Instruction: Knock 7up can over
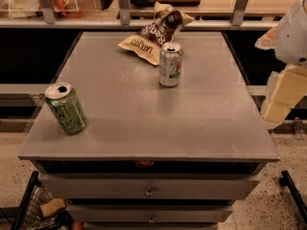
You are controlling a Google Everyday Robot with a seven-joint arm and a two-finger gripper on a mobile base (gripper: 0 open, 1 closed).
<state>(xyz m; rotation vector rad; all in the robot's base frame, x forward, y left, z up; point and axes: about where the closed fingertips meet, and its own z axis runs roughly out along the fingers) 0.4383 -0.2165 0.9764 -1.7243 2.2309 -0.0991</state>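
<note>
The 7up can [171, 64] is silver-white with green lettering and a small red-orange mark. It stands upright on the grey table top [144, 119], a little behind the middle, just in front of a chip bag. My gripper [279, 102] hangs at the right edge of the view, off the table's right side. It is well to the right of the can and somewhat nearer the front, and it touches nothing.
A brown and cream chip bag [152, 33] lies behind the can. An all-green patterned can [66, 108] stands upright near the front left edge. Drawers [149, 189] sit under the top. A shelf rail [144, 23] runs behind the table.
</note>
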